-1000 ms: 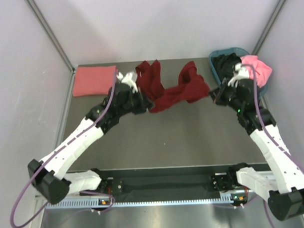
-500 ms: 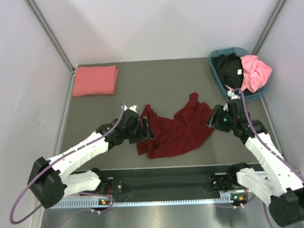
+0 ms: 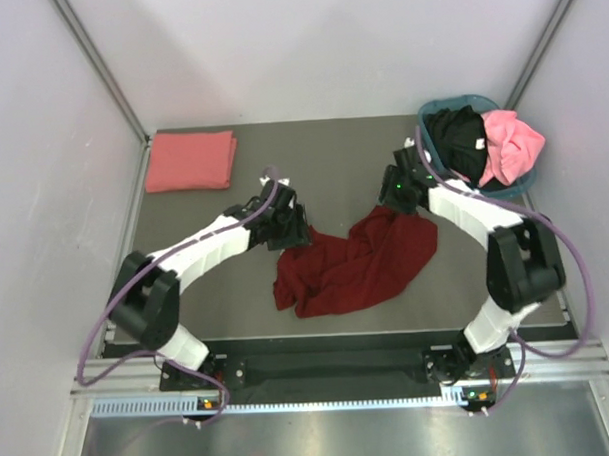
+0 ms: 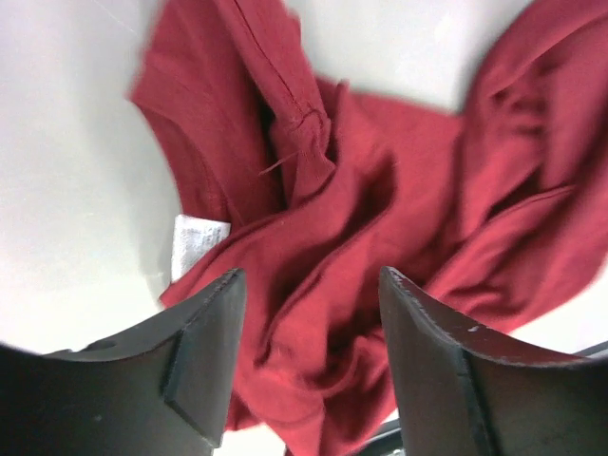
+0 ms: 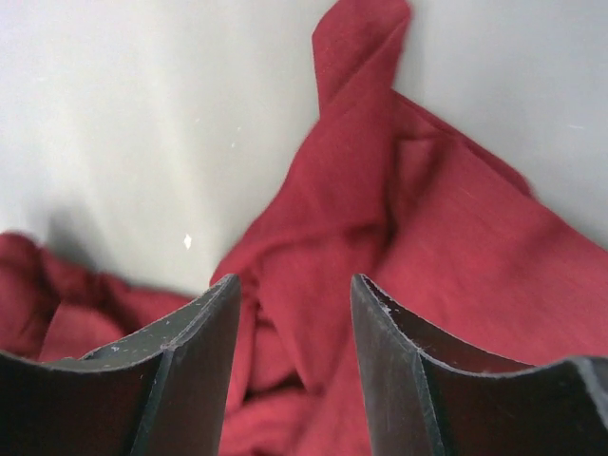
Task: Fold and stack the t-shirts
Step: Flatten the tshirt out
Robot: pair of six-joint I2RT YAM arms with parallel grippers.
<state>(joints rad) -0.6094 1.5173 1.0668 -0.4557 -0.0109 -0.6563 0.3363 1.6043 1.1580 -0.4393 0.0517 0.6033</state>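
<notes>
A dark maroon t-shirt [image 3: 358, 264] lies crumpled on the table's middle, with a white label [image 4: 195, 239] showing at its collar. My left gripper [image 3: 293, 228] hovers open over its left edge, and only cloth lies under the gap [image 4: 309, 285]. My right gripper [image 3: 397, 190] hangs open above the shirt's far right corner [image 5: 294, 285], holding nothing. A salmon-pink t-shirt [image 3: 190, 160] lies folded at the far left. A black t-shirt [image 3: 456, 141] and a bright pink t-shirt [image 3: 512, 147] sit bunched in the basket.
The teal basket [image 3: 432, 107] stands at the far right corner by the right arm's elbow. White walls close the table on three sides. Bare grey table [image 3: 312, 163] runs between the folded shirt and the basket.
Both grippers opened and let go of the maroon shirt, which they had held stretched at the far side. It now lies lower on the table, and both grippers have drawn back above it.
</notes>
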